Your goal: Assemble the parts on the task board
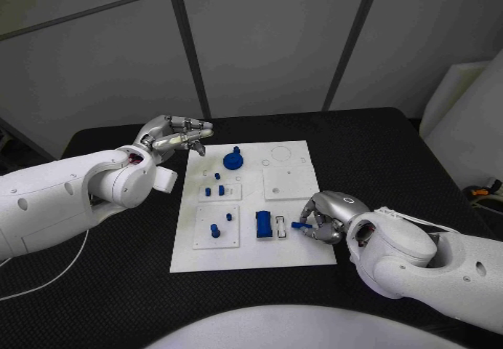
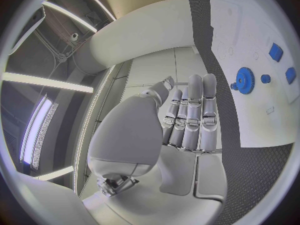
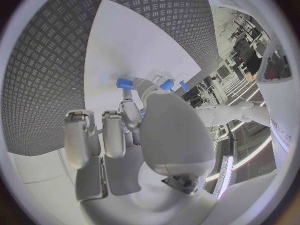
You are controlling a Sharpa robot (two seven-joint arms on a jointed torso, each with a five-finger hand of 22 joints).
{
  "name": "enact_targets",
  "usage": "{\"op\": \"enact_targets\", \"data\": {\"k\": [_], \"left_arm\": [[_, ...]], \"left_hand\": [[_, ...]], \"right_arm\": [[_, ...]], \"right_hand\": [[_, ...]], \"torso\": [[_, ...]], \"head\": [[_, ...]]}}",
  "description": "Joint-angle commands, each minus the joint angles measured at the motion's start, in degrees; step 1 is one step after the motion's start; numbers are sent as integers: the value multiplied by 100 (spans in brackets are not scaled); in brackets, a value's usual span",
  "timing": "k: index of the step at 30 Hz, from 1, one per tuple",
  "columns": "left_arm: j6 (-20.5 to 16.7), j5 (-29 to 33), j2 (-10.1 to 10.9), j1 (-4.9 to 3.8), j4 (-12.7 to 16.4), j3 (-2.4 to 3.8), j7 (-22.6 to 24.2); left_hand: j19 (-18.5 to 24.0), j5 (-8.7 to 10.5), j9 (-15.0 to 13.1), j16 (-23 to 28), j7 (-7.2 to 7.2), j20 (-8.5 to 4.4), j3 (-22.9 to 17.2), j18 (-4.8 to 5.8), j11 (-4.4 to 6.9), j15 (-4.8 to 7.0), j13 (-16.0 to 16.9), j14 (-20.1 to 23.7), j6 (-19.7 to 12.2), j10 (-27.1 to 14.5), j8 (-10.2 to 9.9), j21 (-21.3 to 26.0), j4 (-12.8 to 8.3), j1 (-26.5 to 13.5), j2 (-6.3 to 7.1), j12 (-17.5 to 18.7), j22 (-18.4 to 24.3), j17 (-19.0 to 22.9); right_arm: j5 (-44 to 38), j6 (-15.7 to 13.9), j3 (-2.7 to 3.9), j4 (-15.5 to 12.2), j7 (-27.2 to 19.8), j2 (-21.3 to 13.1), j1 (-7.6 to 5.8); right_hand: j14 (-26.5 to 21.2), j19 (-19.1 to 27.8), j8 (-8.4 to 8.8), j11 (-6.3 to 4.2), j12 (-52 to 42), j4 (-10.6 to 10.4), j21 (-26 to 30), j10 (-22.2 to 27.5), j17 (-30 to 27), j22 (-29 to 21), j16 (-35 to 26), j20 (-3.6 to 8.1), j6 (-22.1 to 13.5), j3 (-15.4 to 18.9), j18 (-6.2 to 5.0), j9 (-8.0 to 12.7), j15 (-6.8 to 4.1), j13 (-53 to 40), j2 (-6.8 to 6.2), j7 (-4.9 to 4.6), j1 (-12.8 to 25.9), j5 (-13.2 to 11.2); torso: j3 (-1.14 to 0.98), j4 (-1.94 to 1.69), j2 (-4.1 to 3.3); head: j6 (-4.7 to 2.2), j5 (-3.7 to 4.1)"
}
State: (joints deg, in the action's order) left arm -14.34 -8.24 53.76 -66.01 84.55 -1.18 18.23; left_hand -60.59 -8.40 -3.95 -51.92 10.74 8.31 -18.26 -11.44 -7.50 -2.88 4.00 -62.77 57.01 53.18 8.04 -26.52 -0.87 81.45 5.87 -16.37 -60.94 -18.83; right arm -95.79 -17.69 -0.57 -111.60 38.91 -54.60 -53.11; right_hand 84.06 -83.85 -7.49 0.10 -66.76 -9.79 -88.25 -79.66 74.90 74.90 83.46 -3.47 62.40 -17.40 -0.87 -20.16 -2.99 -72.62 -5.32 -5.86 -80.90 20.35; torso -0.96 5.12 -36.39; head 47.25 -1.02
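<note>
The right hand (image 1: 327, 216) was shiny silver metal. It sat at the board's 4 o'clock edge and pinched a small blue peg (image 1: 298, 225) between its fingertips (image 3: 130, 108). The peg looked smooth and round, like a tiny tube.

The left hand (image 1: 173, 134) hung off the board's 10 o'clock corner. Its fingers (image 2: 195, 112) lay straight, side by side, and held nothing.

The white board (image 1: 251, 258) was flat, smooth and shaped like a tall box top. A blue gear (image 1: 232, 160) with little teeth sat near 12 o'clock. A blue block (image 1: 263, 225) lay just beside the peg, toward 9 o'clock of it. Small blue pins (image 1: 215, 230) stood near 8 o'clock.

The black table (image 1: 126, 291) had a bumpy pattern. Grey wall panels (image 1: 262, 51) stood behind it.
</note>
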Motion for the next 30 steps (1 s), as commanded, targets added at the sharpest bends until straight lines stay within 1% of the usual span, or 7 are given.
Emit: {"op": "enact_targets", "data": {"k": [1, 4, 6, 14, 19, 23, 30], "left_arm": [[8, 13, 5, -7, 18, 4, 66], [8, 12, 7, -7, 21, 4, 66], [8, 12, 7, -7, 21, 4, 67], [10, 12, 8, -7, 26, 4, 61], [13, 12, 7, -8, 31, 4, 58], [12, 12, 11, -8, 33, 4, 56], [14, 12, 14, -8, 37, 4, 54]], "left_hand": [[-29, 1, 9, 22, 5, 9, 27, 101, -16, -2, 6, 43, -46, -38, 14, 24, 5, 14, -19, -26, 7, 7], [-29, 1, 9, 22, 5, 9, 27, 101, -16, -2, 6, 43, -46, -38, 14, 24, 5, 14, -19, -26, 7, 7], [-29, 1, 9, 22, 5, 9, 27, 101, -16, -2, 6, 43, -46, -38, 14, 24, 5, 14, -19, -26, 7, 7], [-29, 1, 9, 22, 5, 9, 27, 101, -16, -2, 6, 43, -46, -38, 14, 24, 5, 14, -19, -26, 7, 7], [-31, 1, 8, 22, 7, 9, 29, 102, -18, -3, 6, 43, -52, -50, 18, 26, -1, 21, -23, -33, 8, 11], [-31, 1, 8, 22, 7, 9, 29, 102, -18, -3, 6, 43, -52, -50, 18, 26, -1, 21, -23, -33, 8, 11], [-31, 1, 8, 22, 7, 9, 29, 102, -18, -3, 6, 43, -52, -50, 18, 26, -1, 21, -23, -33, 8, 11]], "right_arm": [[294, -744, 2, -32, -178, -10, -7], [421, -947, 2, -22, -257, 0, -7], [511, -1008, 3, -2, -281, 14, -7], [886, -1119, 4, 136, -301, 154, -8], [1137, -984, 4, 263, -287, 287, -8], [1288, -819, 4, 355, -264, 391, -8], [1394, -627, 4, 424, -232, 502, -8]], "right_hand": [[382, -509, -37, -2, -50, 1, -31, -41, 417, 1429, 25, 43, 171, -38, 45, -3, -56, -16, -9, 123, 81, -34], [384, -516, -45, -7, -63, -1, -40, -52, 426, 1435, 31, 47, 184, -55, 48, -5, -62, -25, -27, 129, 120, -50], [384, -517, -47, -8, -65, -2, -42, -54, 426, 1436, 31, 48, 186, -59, 49, -5, -63, -26, -32, 130, 130, -55], [385, -521, -49, -10, -60, -2, -47, -53, 427, 1439, 31, 50, 190, -64, 50, -5, -64, -23, -37, 133, 141, -61], [385, -519, -52, -11, -54, -7, -44, -52, 429, 1437, 32, 52, 192, -67, 49, -5, -66, -19, -53, 133, 176, -61], [384, -519, -57, -12, -54, -9, -44, -55, 424, 1437, 28, 58, 192, -53, 49, -4, -68, -22, -96, 135, 275, 105], [384, -520, -58, -9, -53, -28, -45, -56, 426, 1438, 29, 58, 189, -26, 50, -2, -67, -23, -110, 131, 364, 136]], "torso": [[0, -2, -2], [-2, -3, -3], [-3, -3, -2], [-1, -7, -3], [2, -8, -3], [-1, -7, -5], [-2, -5, -1]], "head": [[-4, -5], [-6, -6], [-6, -3], [0, -1], [2, 1], [11, -11], [23, -19]]}}
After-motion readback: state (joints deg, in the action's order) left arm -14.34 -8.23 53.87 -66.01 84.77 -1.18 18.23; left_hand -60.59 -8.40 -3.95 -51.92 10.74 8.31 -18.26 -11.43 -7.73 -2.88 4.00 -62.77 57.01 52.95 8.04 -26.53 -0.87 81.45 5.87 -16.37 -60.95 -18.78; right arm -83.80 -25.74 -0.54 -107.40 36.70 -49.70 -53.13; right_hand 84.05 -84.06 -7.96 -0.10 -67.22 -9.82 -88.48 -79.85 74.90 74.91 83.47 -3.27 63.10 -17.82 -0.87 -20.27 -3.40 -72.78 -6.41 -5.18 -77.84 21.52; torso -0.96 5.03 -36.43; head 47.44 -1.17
